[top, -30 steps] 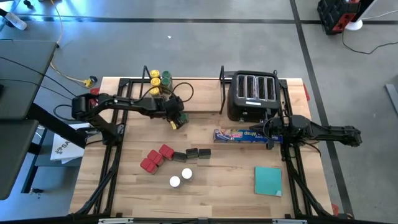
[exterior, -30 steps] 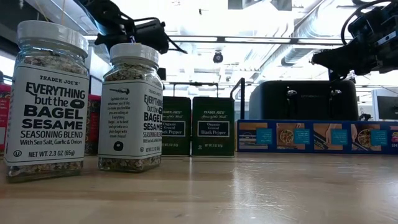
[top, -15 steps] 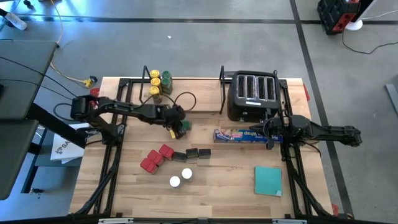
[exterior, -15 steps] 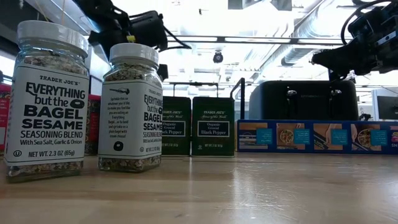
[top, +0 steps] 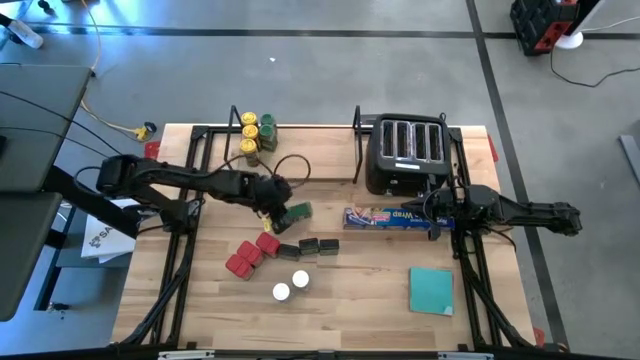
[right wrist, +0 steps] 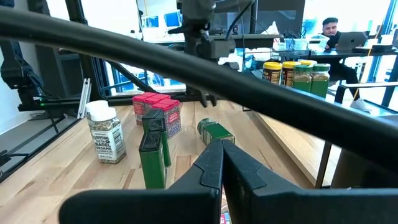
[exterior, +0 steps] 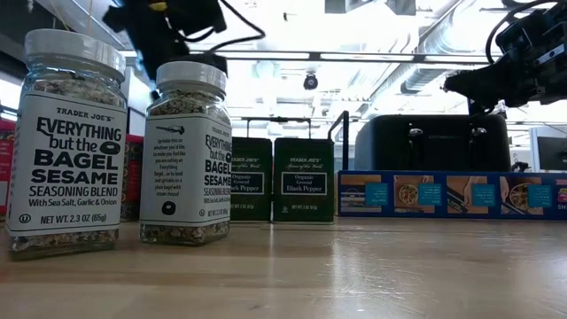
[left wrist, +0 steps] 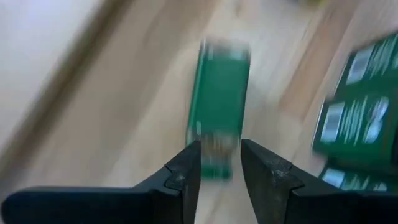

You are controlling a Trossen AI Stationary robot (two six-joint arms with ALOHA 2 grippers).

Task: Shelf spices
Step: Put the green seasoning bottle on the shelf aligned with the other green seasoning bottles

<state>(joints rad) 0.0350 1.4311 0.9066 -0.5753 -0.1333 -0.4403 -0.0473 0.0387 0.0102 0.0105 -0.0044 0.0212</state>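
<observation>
Two white-capped seasoning jars [exterior: 71, 142] stood nearest the low camera, with three dark green pepper tins [exterior: 282, 179] upright behind them and red tins [top: 250, 253] to their side on the table [top: 360, 300]. Beyond these, a green tin [top: 297, 212] lay flat on the boards. The left gripper [top: 276, 216] hovered just over it, fingers [left wrist: 186, 171] parted narrowly and above the tin; whether they touched it could not be told, and nothing was clamped. Farther back, jars with yellow and green lids [top: 250, 136] stood at the left end of the shelf [top: 300, 150]. The right gripper [top: 432, 208] waited over the blue wrap box [top: 390, 217], fingers together, holding nothing.
</observation>
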